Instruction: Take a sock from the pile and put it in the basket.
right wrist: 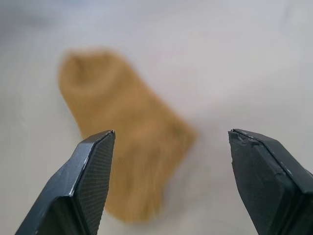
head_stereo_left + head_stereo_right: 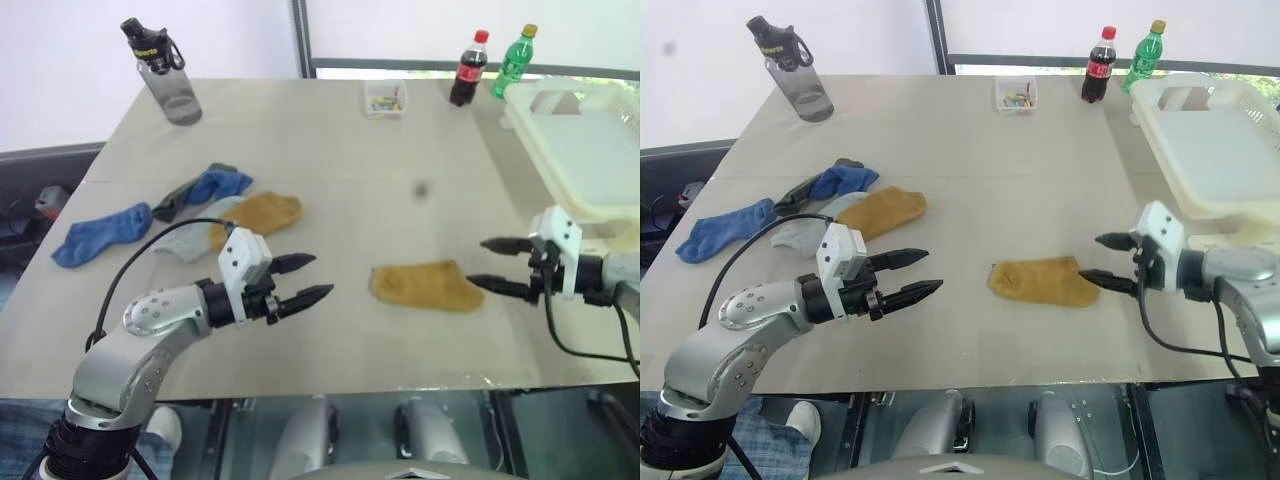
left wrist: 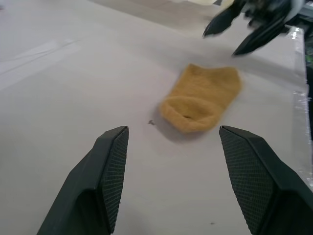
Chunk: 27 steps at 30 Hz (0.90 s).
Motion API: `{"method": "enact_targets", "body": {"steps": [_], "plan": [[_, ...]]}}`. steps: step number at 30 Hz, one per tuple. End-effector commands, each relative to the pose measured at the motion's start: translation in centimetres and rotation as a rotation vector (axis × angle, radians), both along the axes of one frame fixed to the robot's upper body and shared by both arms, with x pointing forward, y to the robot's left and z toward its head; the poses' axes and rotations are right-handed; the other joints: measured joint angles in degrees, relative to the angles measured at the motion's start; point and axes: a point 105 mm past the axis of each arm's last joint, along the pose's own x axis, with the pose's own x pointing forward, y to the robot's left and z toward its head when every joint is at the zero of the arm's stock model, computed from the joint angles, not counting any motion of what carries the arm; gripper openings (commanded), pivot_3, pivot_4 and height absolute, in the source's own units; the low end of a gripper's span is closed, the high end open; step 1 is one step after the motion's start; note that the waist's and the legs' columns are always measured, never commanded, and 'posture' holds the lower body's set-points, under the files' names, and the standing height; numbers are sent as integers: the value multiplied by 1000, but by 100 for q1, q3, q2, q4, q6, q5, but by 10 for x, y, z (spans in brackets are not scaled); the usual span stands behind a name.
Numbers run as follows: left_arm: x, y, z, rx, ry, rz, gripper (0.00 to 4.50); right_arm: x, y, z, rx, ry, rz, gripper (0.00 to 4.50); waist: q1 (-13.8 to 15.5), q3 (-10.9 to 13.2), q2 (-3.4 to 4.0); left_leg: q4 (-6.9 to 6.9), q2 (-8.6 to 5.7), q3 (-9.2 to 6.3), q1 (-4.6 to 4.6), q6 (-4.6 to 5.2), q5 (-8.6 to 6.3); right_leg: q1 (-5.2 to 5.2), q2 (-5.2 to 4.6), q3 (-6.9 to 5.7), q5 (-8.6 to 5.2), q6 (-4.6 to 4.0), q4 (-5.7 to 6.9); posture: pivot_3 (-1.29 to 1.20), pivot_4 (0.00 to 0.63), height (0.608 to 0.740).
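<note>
a mustard sock (image 2: 427, 285) lies alone on the table (image 2: 340, 150), long axis left-right, apart from the pile (image 2: 180, 220). the right gripper (image 2: 497, 265), wide and empty, sits just right of it, nearer than the open left gripper (image 2: 305, 279). the basket (image 2: 590, 150) is far right.

Head pair overlooks table (image 2: 330, 150); wrists apparently nearer.

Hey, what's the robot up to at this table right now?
It is sorting socks into the basket. One mustard sock lies flat on the table, apart from the pile, between the two grippers. The right gripper is open beside it, holding nothing. The left gripper is open and empty too. The basket holds no sock that I can see.
</note>
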Motion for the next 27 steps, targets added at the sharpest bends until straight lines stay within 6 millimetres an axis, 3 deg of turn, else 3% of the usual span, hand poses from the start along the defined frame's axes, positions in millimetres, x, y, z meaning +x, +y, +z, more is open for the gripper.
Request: {"method": "enact_targets", "body": {"steps": [1, 6, 10, 13, 15, 27], "plan": [[16, 9, 7, 9, -82, 93, 3176, -8, 14, 30, 63, -73, 72, 3789, 7, 0, -1, 0, 0, -1, 0, 0, 0, 0, 0, -1, 0, 0, 0, 0, 150, 740], [47, 22, -3, 30, -103, 273, 3176, -6, 19, 33, 63, -117, 78, 3789, 70, 1, -3, 2, -3, -2, -3, 0, 0, 1, -1, -4, 0, 0, -2, 0, 150, 740], [55, 21, -6, 23, -100, 295, 3176, -4, 20, 36, 70, -150, 72, 3789, 106, 3, -6, 2, -4, -1, -5, 0, 0, -1, -2, -4, 0, 0, -2, 0, 150, 740], [87, 35, -13, 72, -114, 458, 3176, 0, 21, 42, 92, -199, 58, 3789, 126, 3, -6, 2, -4, 0, -2, 0, 0, 0, -4, -3, 0, 0, -2, 0, 150, 740], [99, 39, -16, 99, -127, 504, 3176, 1, 21, 43, 98, -210, 50, 3789, 123, 5, -11, 5, -7, -11, -6, -1, 1, 0, 0, -14, 1, 1, 5, 0, 150, 740], [129, 35, -34, 181, -167, 521, 3176, 4, 21, 44, 121, -237, 16, 3789, 113, 5, -12, 5, -9, -3, -13, -23, 14, -5, -2, -9, 1, 1, 0, 0, 150, 740]]}}
